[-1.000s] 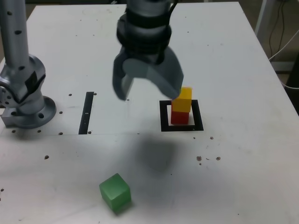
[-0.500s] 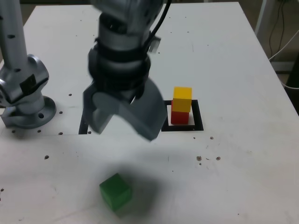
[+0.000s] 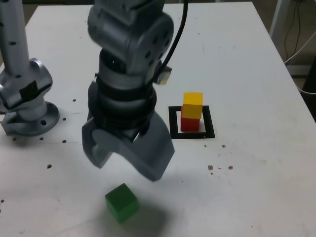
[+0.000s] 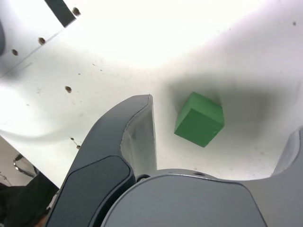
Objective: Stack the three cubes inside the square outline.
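Note:
The yellow cube (image 3: pixel 192 105) rests on the red cube (image 3: pixel 190 123), and both stand inside the black square outline (image 3: pixel 173 124) right of centre in the exterior view. The green cube (image 3: pixel 121 202) lies alone on the table near the front edge. My gripper (image 3: pixel 127 163) hangs open just above and behind it, nothing between its fingers. The wrist view shows the green cube (image 4: pixel 199 119) in the gap between the two spread fingers (image 4: pixel 135 137), on the table below them.
The arm's grey base (image 3: pixel 27 106) stands at the exterior view's left. A narrow black strip (image 4: pixel 60 10) lies on the white table between base and outline. Small screw holes (image 3: pixel 219 168) dot the tabletop. Cables hang off the table's far right.
My open gripper has swung from beside the red and yellow stack toward the front left of the exterior view, and now hovers over the green cube. The cubes have not moved.

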`<action>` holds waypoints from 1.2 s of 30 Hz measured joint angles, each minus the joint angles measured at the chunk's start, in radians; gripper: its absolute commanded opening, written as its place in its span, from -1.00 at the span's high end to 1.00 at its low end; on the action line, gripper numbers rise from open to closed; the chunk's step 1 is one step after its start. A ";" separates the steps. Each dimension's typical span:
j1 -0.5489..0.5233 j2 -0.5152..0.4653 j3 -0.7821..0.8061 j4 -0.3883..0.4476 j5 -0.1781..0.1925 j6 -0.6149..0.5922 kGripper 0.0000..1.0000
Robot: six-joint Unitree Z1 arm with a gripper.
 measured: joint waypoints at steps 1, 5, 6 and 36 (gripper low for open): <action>-0.006 0.004 0.006 -0.008 -0.001 -0.002 -0.99; -0.016 0.015 0.025 -0.035 -0.006 -0.005 -0.99; -0.018 0.015 0.028 -0.041 -0.008 -0.005 -0.99; -0.088 0.033 0.041 -0.063 0.080 0.296 -0.99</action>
